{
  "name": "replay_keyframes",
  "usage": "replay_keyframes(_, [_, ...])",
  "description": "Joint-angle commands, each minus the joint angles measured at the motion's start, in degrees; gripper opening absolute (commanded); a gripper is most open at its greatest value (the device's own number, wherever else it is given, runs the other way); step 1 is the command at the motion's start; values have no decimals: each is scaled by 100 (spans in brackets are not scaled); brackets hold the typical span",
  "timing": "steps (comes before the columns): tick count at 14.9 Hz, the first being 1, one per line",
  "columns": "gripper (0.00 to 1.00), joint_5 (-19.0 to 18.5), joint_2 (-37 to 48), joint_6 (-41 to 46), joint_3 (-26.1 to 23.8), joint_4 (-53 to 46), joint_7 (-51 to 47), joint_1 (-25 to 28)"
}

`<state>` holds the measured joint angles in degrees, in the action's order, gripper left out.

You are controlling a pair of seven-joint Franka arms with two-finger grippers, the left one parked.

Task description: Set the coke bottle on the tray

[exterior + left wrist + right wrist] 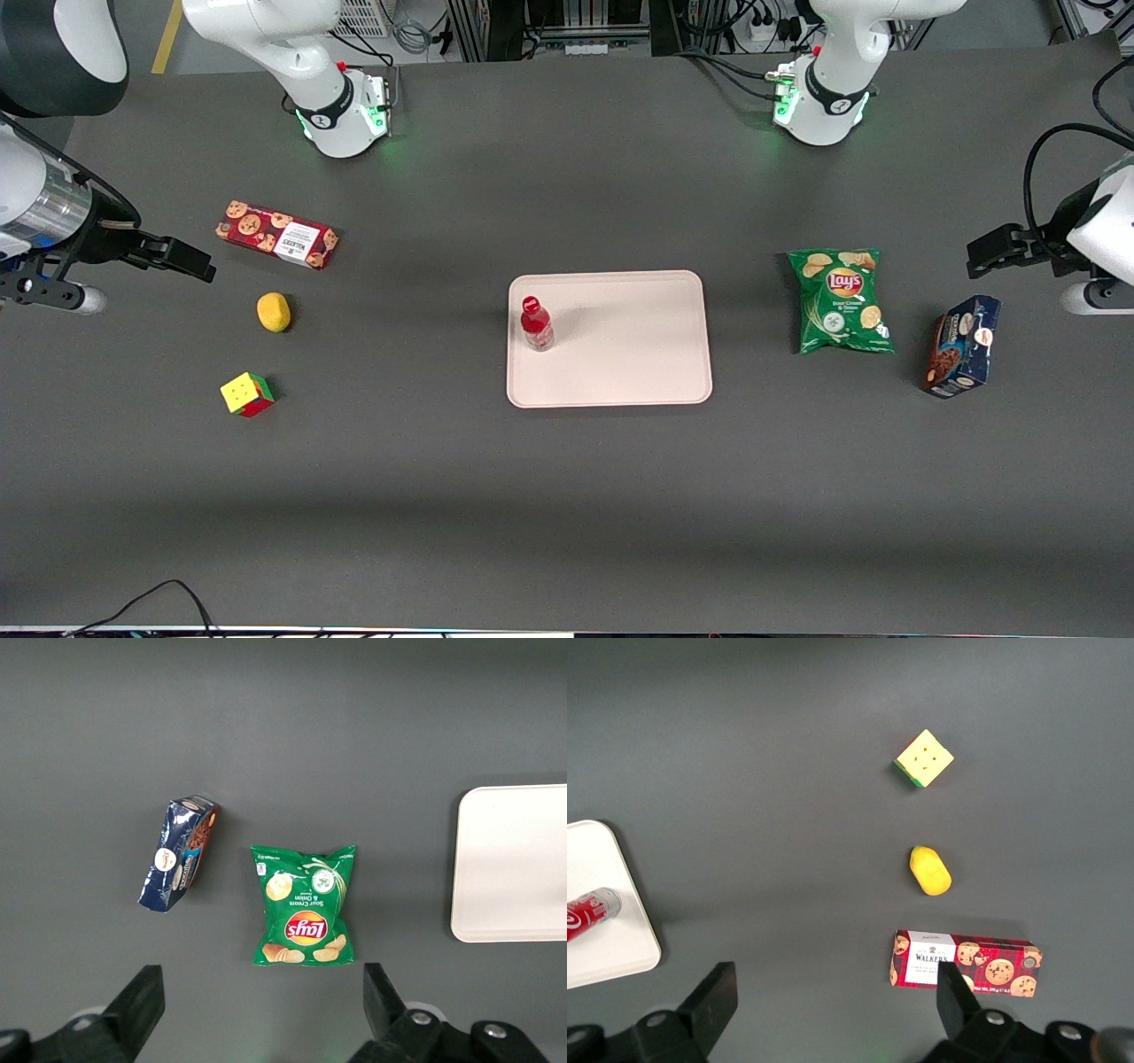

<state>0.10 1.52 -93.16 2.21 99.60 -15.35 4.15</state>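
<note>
Small red-capped coke bottle (537, 324) upright on pale pinkish-beige tray (638, 354), near rim. Likely light, rigid, smooth, tippable; best gripped mid-body. End effector (182, 257) open, empty, well apart above desk (567, 496).

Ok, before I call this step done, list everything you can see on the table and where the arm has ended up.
coke bottle: one, red cap and label, standing upright on the tray, near the rim on the working arm's side.
tray: one, pale pinkish-beige, mid-table.
cookie box: one, red, lying flat toward the working arm's end.
lemon: one, yellow, nearer the front camera than the cookie box.
puzzle cube: one, multicoloured with yellow face up, nearer the camera than the lemon.
chip bag: one, green, toward the parked arm's end.
snack box: one, dark blue, beside the chip bag.
gripper: open, empty, raised above the table at the working arm's end, well clear of the tray.
</note>
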Motion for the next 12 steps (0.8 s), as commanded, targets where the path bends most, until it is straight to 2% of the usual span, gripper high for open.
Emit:
replay_keyframes(1, [100, 122, -73, 140, -54, -151, 470, -108])
replay_keyframes(3, [100, 114, -117, 140, -45, -168, 900, -116])
replay_keyframes(12, [100, 87, -222, 140, -45, -309, 1210, -108])
